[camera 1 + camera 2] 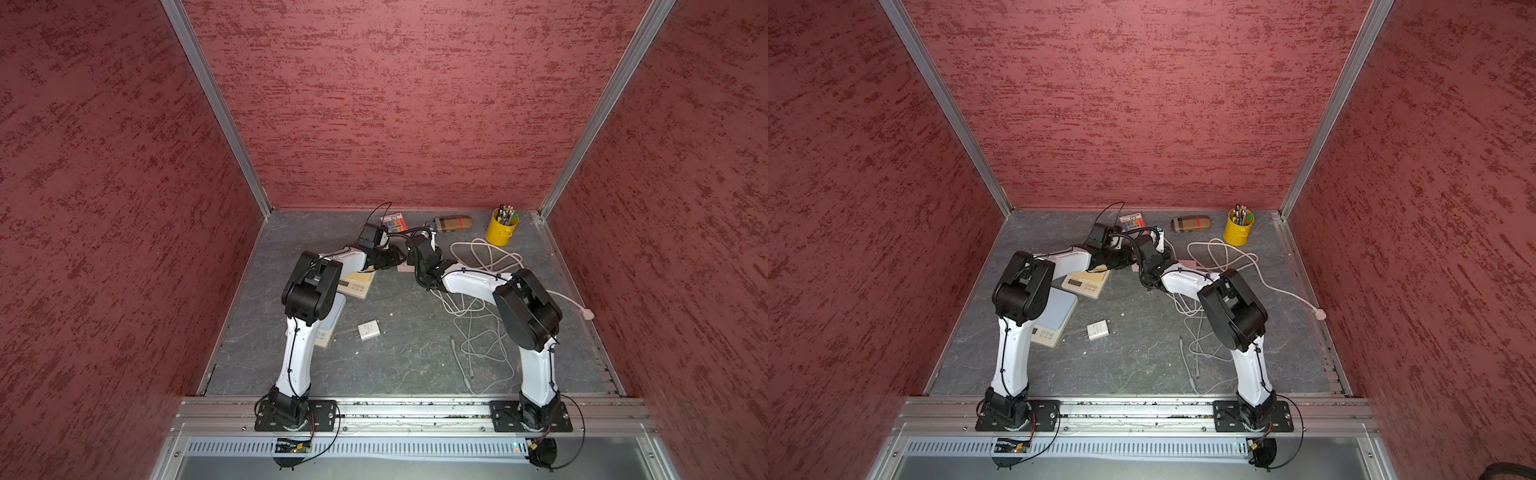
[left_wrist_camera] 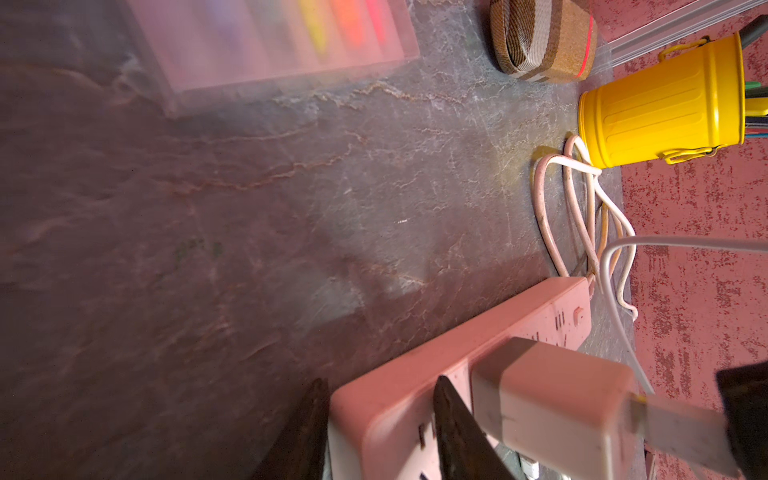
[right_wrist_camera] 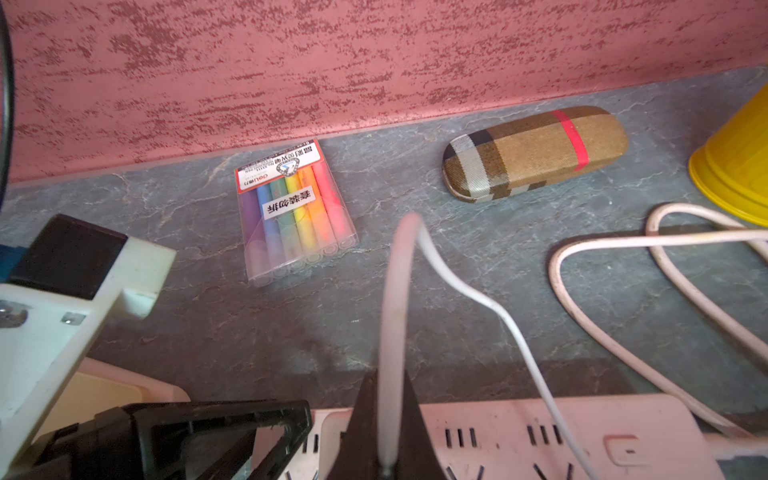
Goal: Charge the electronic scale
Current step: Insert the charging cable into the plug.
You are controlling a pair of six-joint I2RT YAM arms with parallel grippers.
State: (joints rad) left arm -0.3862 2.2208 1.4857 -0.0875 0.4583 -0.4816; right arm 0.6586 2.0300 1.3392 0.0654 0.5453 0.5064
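Observation:
Two electronic scales lie under my left arm: a cream one with a display (image 1: 356, 286) (image 1: 1086, 284) and one with a pale blue top (image 1: 334, 322) (image 1: 1057, 318). The pink power strip (image 2: 415, 374) (image 3: 540, 436) lies beyond them. My left gripper (image 2: 380, 380) is closing on the strip's end, one finger on either side. A white adapter (image 2: 552, 407) is plugged into the strip beside those fingers. My right gripper (image 3: 390, 374) is shut on the thin white cable (image 3: 392, 311) right at the adapter. The cable's far end is not traceable.
A loose white charger (image 1: 368, 331) lies mid-table. Tangled white cables (image 1: 478, 332) spread under my right arm, and the strip's thick cord (image 1: 490, 253) loops behind. Along the back wall stand a yellow pen cup (image 1: 502, 227), a plaid glasses case (image 1: 453, 222) and a highlighter pack (image 3: 291, 208).

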